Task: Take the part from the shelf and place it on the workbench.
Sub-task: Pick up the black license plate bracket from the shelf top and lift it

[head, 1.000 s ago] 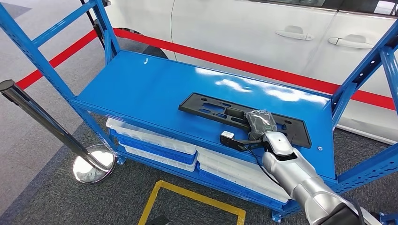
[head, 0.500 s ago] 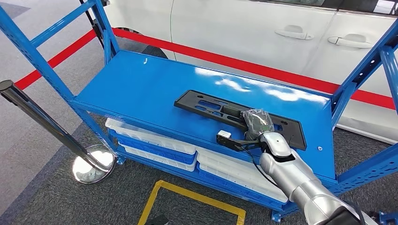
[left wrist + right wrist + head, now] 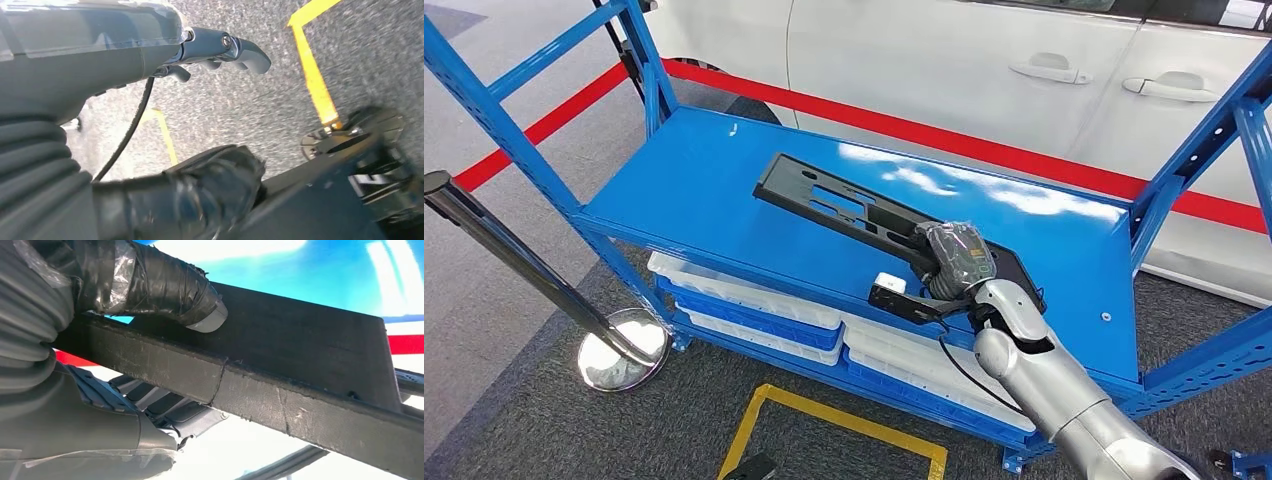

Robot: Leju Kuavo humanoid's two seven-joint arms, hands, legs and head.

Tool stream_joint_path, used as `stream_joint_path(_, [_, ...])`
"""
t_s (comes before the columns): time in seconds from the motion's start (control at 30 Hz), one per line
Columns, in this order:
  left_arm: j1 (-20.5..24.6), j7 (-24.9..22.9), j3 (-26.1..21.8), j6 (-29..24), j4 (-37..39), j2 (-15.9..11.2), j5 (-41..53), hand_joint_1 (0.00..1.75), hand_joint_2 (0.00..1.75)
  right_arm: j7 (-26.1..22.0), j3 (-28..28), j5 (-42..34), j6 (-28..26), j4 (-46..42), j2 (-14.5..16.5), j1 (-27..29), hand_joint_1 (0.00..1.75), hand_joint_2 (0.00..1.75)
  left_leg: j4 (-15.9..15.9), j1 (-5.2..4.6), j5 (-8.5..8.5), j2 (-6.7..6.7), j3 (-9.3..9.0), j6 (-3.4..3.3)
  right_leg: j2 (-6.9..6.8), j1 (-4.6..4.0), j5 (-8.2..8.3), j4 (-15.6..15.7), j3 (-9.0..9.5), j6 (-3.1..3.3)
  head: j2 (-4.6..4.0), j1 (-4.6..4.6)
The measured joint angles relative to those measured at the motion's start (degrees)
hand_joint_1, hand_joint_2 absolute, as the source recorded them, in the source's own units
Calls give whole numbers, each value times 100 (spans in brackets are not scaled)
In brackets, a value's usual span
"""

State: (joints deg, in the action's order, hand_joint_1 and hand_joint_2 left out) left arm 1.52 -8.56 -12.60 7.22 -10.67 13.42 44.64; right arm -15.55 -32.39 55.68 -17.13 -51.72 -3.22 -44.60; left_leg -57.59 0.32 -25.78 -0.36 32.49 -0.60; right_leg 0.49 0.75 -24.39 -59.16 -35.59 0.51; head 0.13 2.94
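On the blue shelf (image 3: pixel 724 180), we see the robot's right hand (image 3: pixel 954 262) gripping the long black part (image 3: pixel 844 208) near the end closest to the robot, with the far end angled away across the shelf's top deck toward the white car (image 3: pixel 984 60). The far end looks raised off the deck, while the held end sits low over the blue surface; we cannot tell whether it touches. In the right wrist view, the taped thumb presses on one face of the part (image 3: pixel 300 355) and the grey fingers lie under its edge, so the fingers are pinching the part. In the left wrist view, the left hand (image 3: pixel 210 52) hangs over grey carpet with its fingers extended and nothing in them. White trays (image 3: pixel 754 295) sit on the deck below the shelf's top, a red barrier tape (image 3: pixel 984 150) runs behind the shelf, and a chrome post (image 3: pixel 514 265) stands beside its left end.
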Motion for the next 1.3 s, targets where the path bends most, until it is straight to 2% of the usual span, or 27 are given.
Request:
stream_joint_path(0.1, [-5,-126,-10,16,0,0,80,0,175,-137,37,-418,382,-701,-88,145,175,175,0,0,-3,0,2,-2,0,0,-1,1,-4,0,0,0])
stream_joint_path(0.2, [-7,-168,-10,15,0,-1,106,0,175,-188,66,-544,483,-1177,-134,258,175,175,-11,-5,-12,-1,12,-15,-3,11,4,19,0,-15,0,1])
stream_joint_path(0.3, [-11,-168,-18,0,0,4,106,0,175,-313,73,-710,568,-1508,-205,328,175,175,184,21,116,14,-83,-135,-2,21,29,108,49,-87,0,-2])
stream_joint_path(0.33, [-10,-168,-24,-6,0,7,108,0,175,-387,75,-793,622,-1637,-240,357,175,175,312,43,195,31,-141,-176,0,12,-47,36,25,-102,0,-9])
stream_joint_path(0.37, [-5,-169,-30,-8,0,9,111,0,175,-455,76,-874,696,-1783,-274,392,175,175,415,67,257,51,-181,-192,-1,9,-199,-156,-53,-116,0,-16])
stream_joint_path(0.43, [1,-175,-40,0,0,9,127,0,175,-526,74,-994,866,-2084,-336,481,175,175,452,77,292,76,-177,-203,-5,43,-570,-810,-328,-160,0,-23])
stream_joint_path(0.47, [3,-181,-46,9,0,9,136,0,175,-532,67,-1044,959,-2223,-359,532,175,175,427,89,288,80,-156,-191,-9,72,-680,-1113,-454,-194,0,-22])
stream_joint_path(0.5, [3,-191,-53,20,0,9,144,0,175,-526,56,-1097,1036,-2349,-381,576,175,175,382,113,273,82,-125,-170,-14,110,-675,-1244,-500,-240,0,-22])
stream_joint_path(0.53, [5,-203,-60,31,0,10,149,0,175,-517,45,-1151,1107,-2462,-398,604,175,175,321,145,251,82,-86,-137,-23,153,-583,-1201,-462,-293,0,-22])
stream_joint_path(0.6, [15,-231,-69,56,0,11,150,0,175,-494,31,-1250,1197,-2651,-417,595,175,175,127,230,176,79,26,-18,-39,237,-305,-613,-146,-420,0,-26])
stream_joint_path(0.63, [26,-244,-74,67,0,12,150,0,175,-488,30,-1286,1230,-2723,-420,574,175,175,22,250,135,72,99,49,-19,243,-219,-401,-26,-449,0,-32])
stream_joint_path(0.67, [39,-256,-78,83,0,14,150,0,175,-482,30,-1318,1260,-2788,-422,552,175,175,-80,259,95,61,165,112,7,244,-185,-290,26,-434,0,-32])
stream_joint_path(0.7, [49,-268,-83,96,0,17,151,0,175,-476,29,-1338,1283,-2835,-427,531,175,175,-164,255,72,45,219,161,39,229,-224,-304,7,-376,0,-32])
stream_joint_path(0.8, [53,-284,-92,119,0,25,164,0,175,-454,9,-1381,1312,-2923,-435,475,175,175,-278,276,53,5,314,255,44,215,-235,-387,-112,-144,0,-13])
stream_joint_path(0.83, [54,-288,-95,122,0,26,170,0,175,-452,-11,-1391,1312,-2942,-434,453,175,175,-368,285,-38,7,362,266,28,208,-207,-385,-147,-89,0,-2])
stream_joint_path(0.87, [56,-291,-96,125,0,27,174,0,175,-451,-32,-1396,1313,-2958,-434,434,175,175,-551,285,-203,13,438,264,6,199,-172,-376,-178,-35,0,7])
stream_joint_path(0.97, [78,-294,-101,138,0,28,186,0,175,-450,-76,-1402,1313,-2978,-437,409,175,175,-1542,239,-871,22,757,231,-92,129,-65,-364,-297,71,0,25])
stream_joint_path(1.0, [84,-295,-104,144,0,28,192,0,175,-449,-88,-1403,1313,-2978,-438,409,175,175,-1785,221,-993,22,800,209,-135,95,-28,-364,-346,89,0,25])
stream_joint_path(1.03, [86,-297,-109,151,0,28,197,0,175,-447,-102,-1404,1313,-2978,-440,406,175,175,-1832,201,-1001,23,747,175,-173,63,3,-364,-394,101,0,25])
stream_joint_path(1.07, [87,-296,-113,157,0,28,202,0,175,-445,-122,-1405,1313,-2978,-442,399,175,175,-1709,171,-932,32,597,125,-218,30,39,-364,-447,111,0,25])
stream_joint_path(1.1, [85,-289,-115,162,0,28,205,0,175,-443,-142,-1407,1312,-2981,-445,387,175,175,-1399,136,-797,61,358,66,-261,5,71,-364,-490,115,0,25])
stream_joint_path(1.17, [93,-245,-121,164,0,27,202,0,175,-440,-177,-1414,1309,-2995,-454,358,175,175,-648,47,-627,248,-147,-58,-354,-26,136,-356,-535,99,0,20])
stream_joint_path(1.2, [98,-220,-126,163,0,27,199,0,175,-437,-185,-1417,1307,-3004,-463,349,175,175,-419,5,-591,343,-275,-99,-400,-26,166,-347,-534,75,0,20])
stream_joint_path(1.23, [106,-197,-131,162,0,29,197,0,175,-436,-190,-1422,1303,-3015,-472,346,175,175,-295,-29,-601,409,-321,-127,-452,-18,194,-334,-526,43,0,27])
stream_joint_path(1.3, [108,-176,-144,161,0,34,199,0,175,-435,-197,-1434,1293,-3035,-487,357,175,175,-210,-57,-513,358,-280,-161,-566,2,270,-259,-480,-38,0,45])
